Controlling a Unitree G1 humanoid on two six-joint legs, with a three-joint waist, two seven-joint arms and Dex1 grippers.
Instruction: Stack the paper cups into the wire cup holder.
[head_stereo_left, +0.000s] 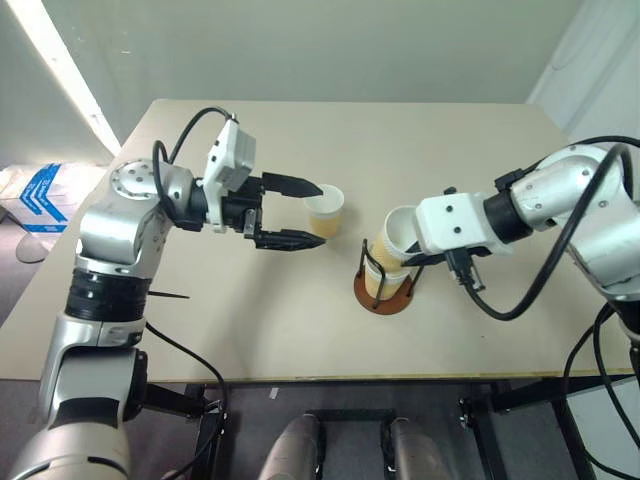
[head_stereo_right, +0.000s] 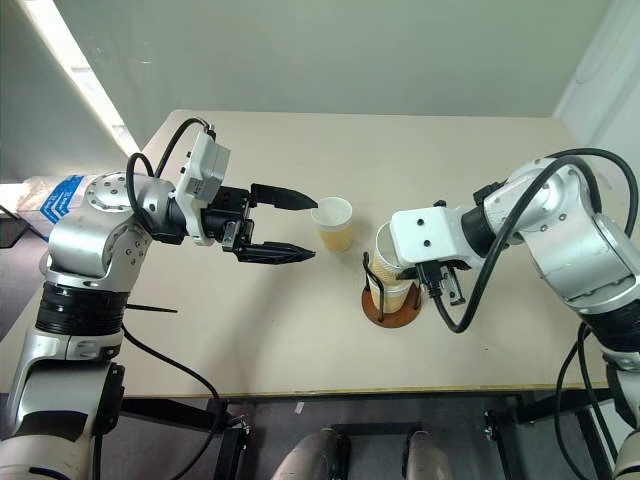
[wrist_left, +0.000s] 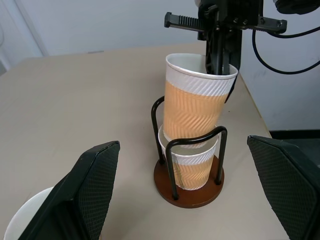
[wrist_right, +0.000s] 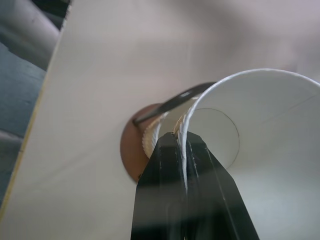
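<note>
A paper cup (wrist_left: 200, 100) hangs tilted, its bottom inside the wire cup holder (wrist_left: 192, 192), and my right gripper (wrist_right: 186, 150) is shut on its rim. It rests in a second paper cup (wrist_left: 192, 167) that sits on the holder's reddish-brown base between the black wire loops. A third paper cup (head_stereo_left: 325, 213) stands upright on the table to the holder's left. My left gripper (head_stereo_right: 315, 227) is open, level and pointing at the holder, with its fingertips either side of that third cup as seen from above. It seems to hover above the cup without touching.
The tan table (head_stereo_left: 250, 320) has bare surface in front of and behind the holder, and its front edge runs close below the holder. A blue-and-white item (head_stereo_left: 40, 195) lies on the floor beyond the table's left edge.
</note>
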